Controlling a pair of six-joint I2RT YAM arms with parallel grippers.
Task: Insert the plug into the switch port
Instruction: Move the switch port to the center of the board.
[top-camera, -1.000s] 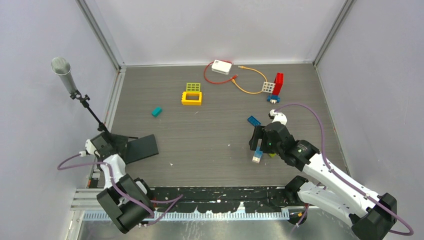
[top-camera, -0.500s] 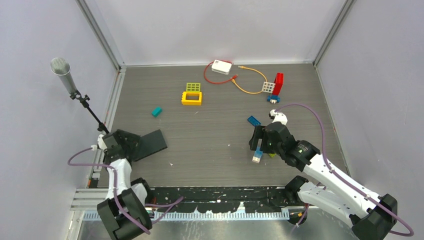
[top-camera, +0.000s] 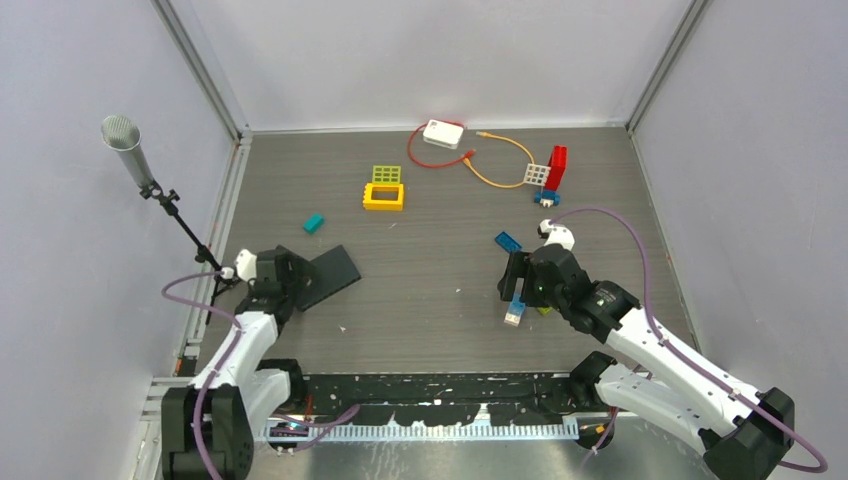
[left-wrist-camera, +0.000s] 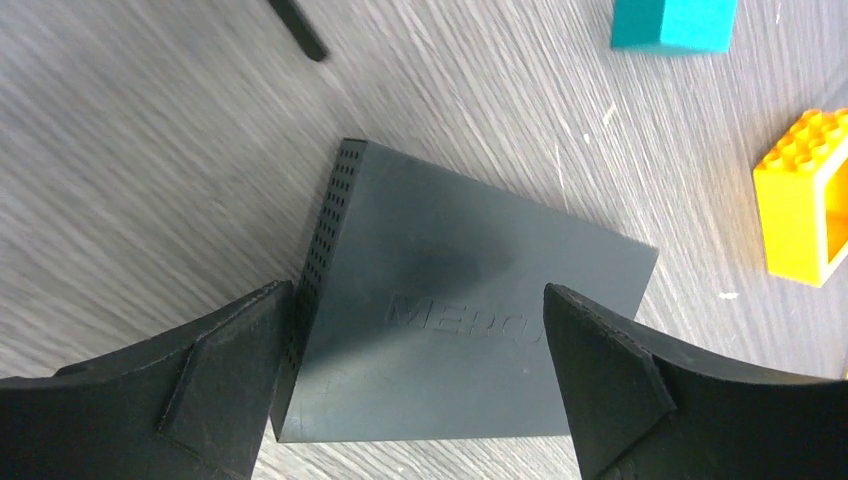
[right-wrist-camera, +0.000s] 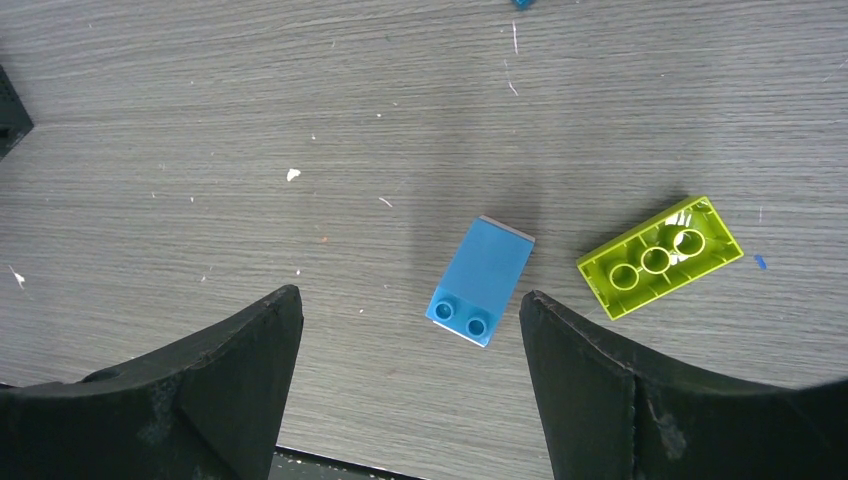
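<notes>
The switch (top-camera: 330, 272) is a flat dark grey box on the table at the left. My left gripper (top-camera: 298, 283) has it between its jaws; in the left wrist view the gripper (left-wrist-camera: 418, 300) is wide open around the switch (left-wrist-camera: 450, 320). A red cable with its plug (top-camera: 468, 155) and an orange cable (top-camera: 500, 150) lie at the back near a white box (top-camera: 443, 133). My right gripper (top-camera: 515, 285) is open and empty at the right, far from the plug. In the right wrist view the gripper (right-wrist-camera: 410, 300) hovers over a blue brick (right-wrist-camera: 480, 280).
A lime brick (right-wrist-camera: 660, 255) lies beside the blue brick. A yellow frame brick (top-camera: 384, 196), a green grille (top-camera: 386, 174) and a teal brick (top-camera: 314, 223) lie mid-left. A red, white and blue brick stack (top-camera: 548, 175) stands back right. A microphone stand (top-camera: 150, 185) is at the left edge.
My left arm has swung right and away from the wall, pushing the switch along toward the table's middle. The right arm has not moved.
</notes>
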